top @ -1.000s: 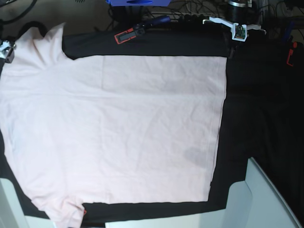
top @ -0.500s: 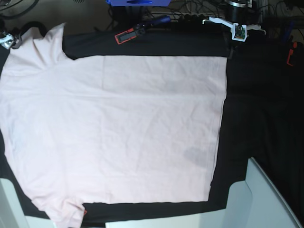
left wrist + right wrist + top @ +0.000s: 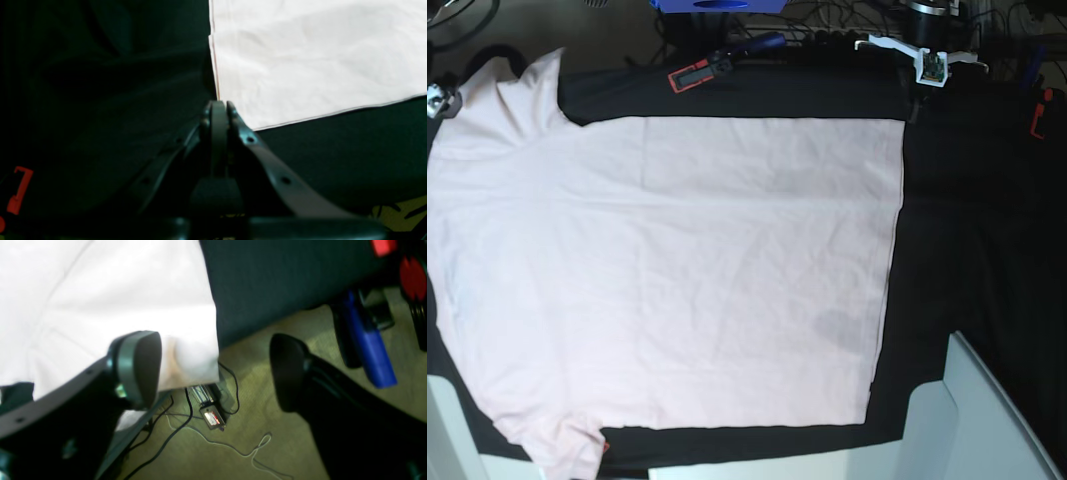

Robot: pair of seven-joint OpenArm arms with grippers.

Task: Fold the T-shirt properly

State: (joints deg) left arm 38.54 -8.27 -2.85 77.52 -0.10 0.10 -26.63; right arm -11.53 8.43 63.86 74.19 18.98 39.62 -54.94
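Across the black table cloth (image 3: 967, 200), the T-shirt (image 3: 677, 280) is lying spread out flat, plain pale pink side up, with no lettering showing; its hem is running down the base view's right side, its two sleeves are reaching toward the left, one at the far corner and one at the near corner, and the far sleeve is hanging over the table edge above the floor. Spread like this it is offering clean edges and corners to grab, which suits a fold that has not yet begun.

Over that far sleeve, in the right wrist view, the right gripper (image 3: 213, 373) is hovering with its jaws spread wide apart; one finger (image 3: 138, 366) is sitting in front of the sleeve cuff and the other is over the carpet (image 3: 253, 426), and the cuff end is lying partly between them, but it is gripping nothing; whether the nearer finger is touching the cloth I cannot tell. The wide spread looks like readiness to take the sleeve edge.

At the opposite end, the left gripper (image 3: 218, 108) is resting with its jaws pressed together and empty, its tips pointing at the hem corner of the shirt, just beside it over the dark cloth; it seems parked near the corner it would likely need.

Beyond the table's far edge, a red and black tool (image 3: 722, 65) and loose cables are lying clear of the shirt.
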